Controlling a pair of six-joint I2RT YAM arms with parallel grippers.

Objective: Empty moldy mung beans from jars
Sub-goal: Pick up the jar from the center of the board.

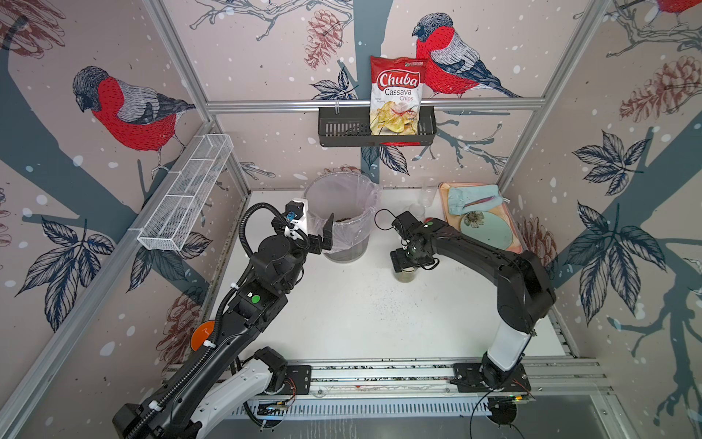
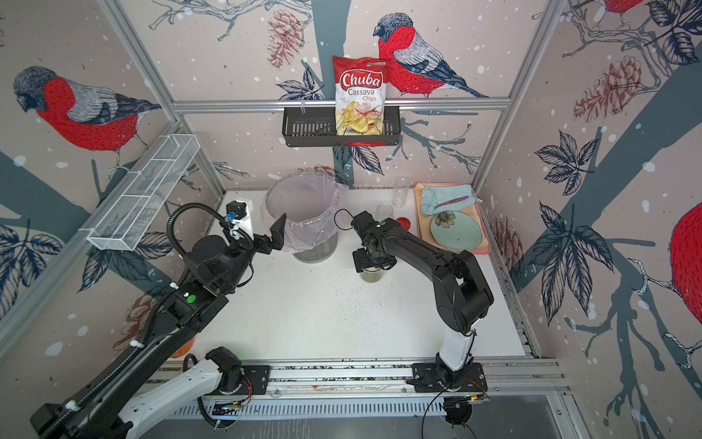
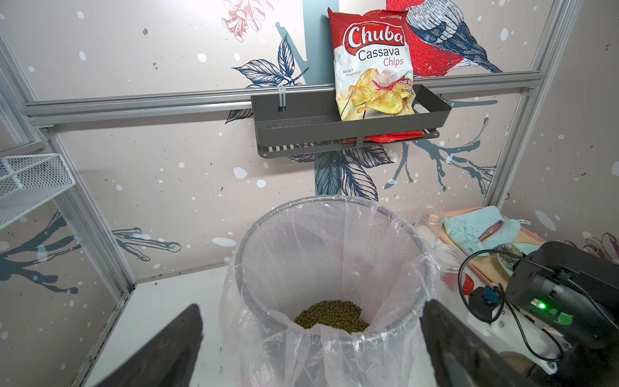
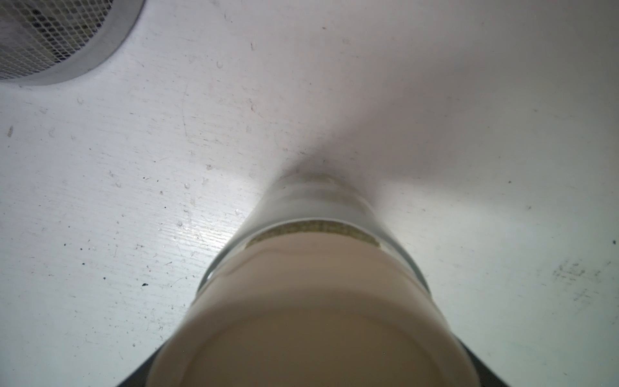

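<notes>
A clear jar point(image 1: 405, 276) with a beige lid point(image 4: 311, 318) stands upright on the white table, right of centre. A band of olive mung beans point(image 4: 315, 229) shows through its wall under the lid. My right gripper point(image 1: 405, 267) points straight down over it. Its dark fingers point(image 4: 140, 372) flank the lid closely, and contact is not visible. My left gripper point(image 3: 310, 355) hangs open and empty at the near-left rim of the grey lined bin point(image 1: 343, 178). A heap of mung beans point(image 3: 331, 316) lies in the bin. Two empty lidless jars point(image 1: 429, 194) point(image 1: 417, 211) and a red lid point(image 2: 403, 222) sit behind my right arm.
A pink tray point(image 1: 442, 190) at the back right holds a teal plate point(image 1: 488, 230) and a blue cloth point(image 1: 471, 197). A chips bag point(image 1: 397, 95) stands in a black wall basket point(image 1: 342, 129). A white wire basket point(image 1: 186, 197) hangs on the left wall. Dark specks dot the table.
</notes>
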